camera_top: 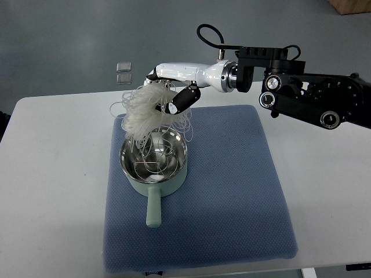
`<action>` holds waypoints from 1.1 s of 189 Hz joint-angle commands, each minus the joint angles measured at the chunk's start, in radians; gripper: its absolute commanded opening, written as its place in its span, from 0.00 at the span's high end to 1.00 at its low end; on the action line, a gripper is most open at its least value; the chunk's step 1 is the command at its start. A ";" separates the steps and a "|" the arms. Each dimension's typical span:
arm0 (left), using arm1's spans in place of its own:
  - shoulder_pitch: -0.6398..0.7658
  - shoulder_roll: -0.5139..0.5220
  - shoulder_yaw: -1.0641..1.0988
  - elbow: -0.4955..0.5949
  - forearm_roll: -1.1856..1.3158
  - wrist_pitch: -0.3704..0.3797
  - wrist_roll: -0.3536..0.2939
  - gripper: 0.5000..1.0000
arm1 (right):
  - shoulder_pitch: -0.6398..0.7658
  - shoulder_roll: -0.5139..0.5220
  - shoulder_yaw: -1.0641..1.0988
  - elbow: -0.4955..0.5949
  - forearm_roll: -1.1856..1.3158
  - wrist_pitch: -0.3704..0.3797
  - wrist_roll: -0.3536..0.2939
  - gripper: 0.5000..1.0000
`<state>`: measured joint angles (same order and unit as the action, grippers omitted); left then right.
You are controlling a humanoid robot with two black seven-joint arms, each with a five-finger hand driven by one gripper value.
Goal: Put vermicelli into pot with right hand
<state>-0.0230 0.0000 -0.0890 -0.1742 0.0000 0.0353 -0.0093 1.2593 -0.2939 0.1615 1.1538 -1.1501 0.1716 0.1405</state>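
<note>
A pale green pot with a steel inside and a short handle pointing toward me stands on the blue mat. My right hand, white with black fingertips, comes in from the right and is shut on a bundle of white vermicelli. It holds the bundle just above the pot's far rim. Loose strands hang down from the bundle into the pot, and some loop out over the mat on both sides. The left arm is out of view.
The mat lies on a white table. The right arm's black links stretch over the table's far right part. Two small pale squares lie on the grey floor beyond the table's far edge.
</note>
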 commanded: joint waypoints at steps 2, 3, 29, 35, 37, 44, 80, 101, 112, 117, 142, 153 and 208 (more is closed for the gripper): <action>0.000 0.000 0.000 0.002 0.000 0.000 0.000 0.00 | -0.026 0.012 -0.017 0.000 -0.007 -0.001 -0.001 1.00; 0.000 0.000 0.000 0.002 0.000 0.000 0.000 0.00 | -0.029 0.013 -0.017 -0.002 -0.008 -0.003 -0.001 1.00; 0.000 0.000 0.000 0.005 0.000 0.000 0.000 0.00 | -0.041 0.010 -0.017 -0.005 -0.005 -0.003 -0.001 0.28; 0.000 0.000 0.000 0.005 0.000 0.000 0.000 0.00 | -0.040 0.007 -0.017 -0.005 -0.005 -0.001 -0.001 0.25; 0.000 0.000 0.000 0.005 0.000 0.000 0.000 0.00 | -0.040 0.006 -0.017 -0.005 -0.005 -0.001 -0.001 0.23; 0.000 0.000 0.000 0.007 0.000 0.000 0.000 0.00 | -0.040 -0.001 -0.016 -0.005 -0.005 -0.001 -0.001 0.21; 0.000 0.000 0.002 0.007 0.000 0.000 0.000 0.00 | -0.040 -0.034 -0.007 -0.006 0.003 -0.001 -0.001 0.20; 0.000 0.000 0.002 0.007 0.000 0.000 0.000 0.00 | -0.049 -0.068 0.010 -0.012 0.007 -0.008 0.001 0.20; 0.000 0.000 0.000 0.007 0.000 0.000 0.000 0.00 | -0.063 -0.093 0.043 -0.017 0.027 -0.009 0.001 0.20; 0.000 0.000 0.000 0.007 0.000 0.000 0.000 0.00 | -0.080 -0.102 0.076 -0.020 0.053 -0.009 -0.001 0.20; 0.000 0.000 0.002 0.007 0.000 0.000 -0.001 0.00 | -0.179 -0.139 0.216 -0.057 0.184 -0.011 -0.010 0.20; 0.000 0.000 0.002 0.005 0.000 -0.002 -0.001 0.00 | -0.215 -0.146 0.268 -0.095 0.225 -0.018 -0.010 0.20; 0.000 0.000 0.002 0.007 0.000 -0.006 0.000 0.00 | -0.443 -0.111 0.507 -0.258 0.559 -0.179 -0.027 0.20</action>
<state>-0.0230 0.0000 -0.0874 -0.1684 0.0000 0.0306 -0.0100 0.8851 -0.4222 0.6234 0.9196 -0.7216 0.0511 0.1244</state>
